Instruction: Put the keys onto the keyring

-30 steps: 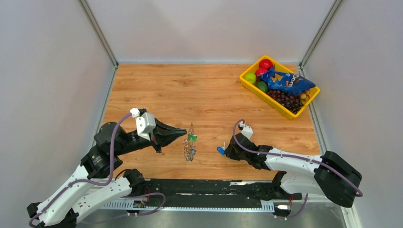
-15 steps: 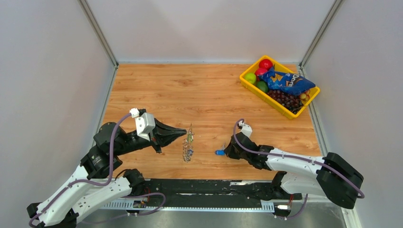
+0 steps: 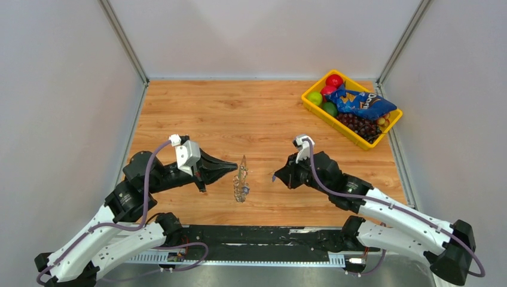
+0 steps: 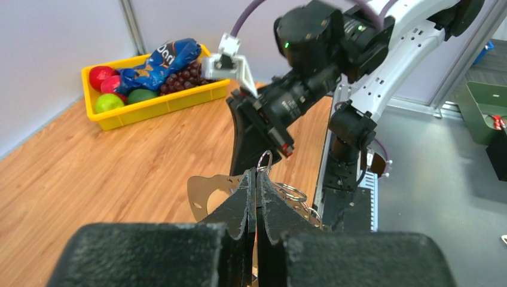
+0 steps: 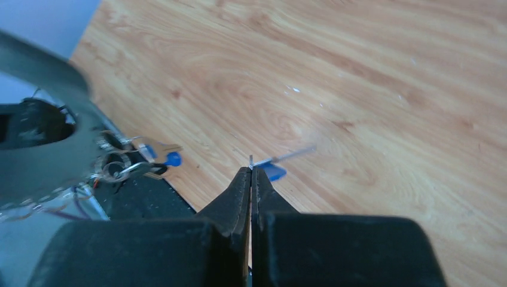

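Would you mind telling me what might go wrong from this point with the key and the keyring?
The right gripper seems to pinch the blue key only at its very tip, so it may twist or drop. The left gripper is shut on the keyring, leaving just a small loop exposed, so threading may miss. The chain dangles freely and could swing or snag.
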Controlling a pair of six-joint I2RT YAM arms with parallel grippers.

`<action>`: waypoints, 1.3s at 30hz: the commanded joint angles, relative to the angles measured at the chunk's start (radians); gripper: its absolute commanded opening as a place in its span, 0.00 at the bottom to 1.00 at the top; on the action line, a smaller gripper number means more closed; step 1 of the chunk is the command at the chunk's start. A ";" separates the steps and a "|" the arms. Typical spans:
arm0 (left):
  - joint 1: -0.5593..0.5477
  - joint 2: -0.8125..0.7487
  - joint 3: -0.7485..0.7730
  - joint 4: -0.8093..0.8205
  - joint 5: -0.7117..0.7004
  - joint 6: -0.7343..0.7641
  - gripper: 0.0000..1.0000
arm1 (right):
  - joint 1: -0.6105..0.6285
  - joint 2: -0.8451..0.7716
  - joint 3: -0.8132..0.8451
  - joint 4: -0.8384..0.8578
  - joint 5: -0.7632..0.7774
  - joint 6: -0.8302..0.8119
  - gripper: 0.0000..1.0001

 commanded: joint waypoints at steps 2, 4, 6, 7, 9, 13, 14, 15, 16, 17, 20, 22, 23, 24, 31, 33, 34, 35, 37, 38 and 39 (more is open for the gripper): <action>-0.002 0.003 0.033 0.047 -0.007 0.011 0.00 | -0.001 -0.085 0.112 -0.053 -0.190 -0.280 0.00; -0.001 0.002 0.036 0.040 -0.021 0.018 0.00 | 0.000 -0.102 0.146 -0.061 -0.259 -0.339 0.00; -0.002 -0.004 0.031 0.040 -0.038 0.024 0.00 | -0.001 -0.105 0.186 -0.071 -0.341 -0.381 0.00; -0.002 -0.009 0.028 0.042 -0.045 0.025 0.00 | -0.001 -0.103 0.209 -0.082 -0.379 -0.402 0.00; -0.002 -0.012 0.023 0.046 -0.062 0.028 0.00 | -0.001 -0.091 0.256 -0.112 -0.431 -0.444 0.00; -0.002 -0.014 0.019 0.045 -0.115 0.043 0.00 | -0.001 -0.056 0.353 -0.169 -0.492 -0.517 0.00; -0.002 -0.014 0.017 0.045 -0.126 0.052 0.00 | -0.001 -0.046 0.377 -0.179 -0.503 -0.536 0.00; -0.002 -0.014 0.016 0.045 -0.148 0.058 0.00 | -0.002 -0.035 0.402 -0.187 -0.512 -0.558 0.00; -0.001 -0.014 0.011 0.045 -0.159 0.073 0.00 | -0.001 -0.022 0.424 -0.194 -0.520 -0.570 0.00; -0.001 -0.016 0.007 0.053 -0.185 0.079 0.00 | -0.001 -0.009 0.447 -0.202 -0.526 -0.579 0.00; -0.002 -0.022 -0.016 0.075 -0.210 0.103 0.00 | -0.002 0.041 0.511 -0.215 -0.545 -0.599 0.00; -0.002 -0.023 -0.020 0.084 -0.233 0.126 0.00 | -0.001 0.067 0.541 -0.215 -0.555 -0.608 0.00; -0.002 -0.022 -0.022 0.086 -0.249 0.141 0.00 | 0.000 0.082 0.557 -0.216 -0.558 -0.610 0.00; -0.001 -0.025 -0.029 0.092 -0.258 0.148 0.00 | -0.001 0.095 0.573 -0.215 -0.558 -0.612 0.00; -0.001 -0.048 -0.095 0.166 -0.301 0.241 0.00 | -0.001 0.186 0.672 -0.215 -0.572 -0.615 0.00; -0.002 -0.060 -0.122 0.201 -0.294 0.264 0.00 | 0.000 0.213 0.697 -0.213 -0.578 -0.607 0.00; -0.002 -0.072 -0.133 0.228 -0.292 0.271 0.00 | -0.001 0.227 0.707 -0.211 -0.580 -0.600 0.00; -0.001 -0.078 -0.155 0.250 -0.289 0.281 0.00 | -0.001 0.244 0.720 -0.207 -0.584 -0.594 0.00; -0.002 -0.095 -0.180 0.292 -0.282 0.294 0.00 | -0.002 0.263 0.730 -0.194 -0.605 -0.579 0.00; -0.003 -0.101 -0.185 0.306 -0.278 0.300 0.00 | -0.001 0.272 0.732 -0.184 -0.613 -0.572 0.00; -0.002 -0.106 -0.194 0.315 -0.278 0.303 0.00 | -0.001 0.281 0.734 -0.177 -0.619 -0.564 0.00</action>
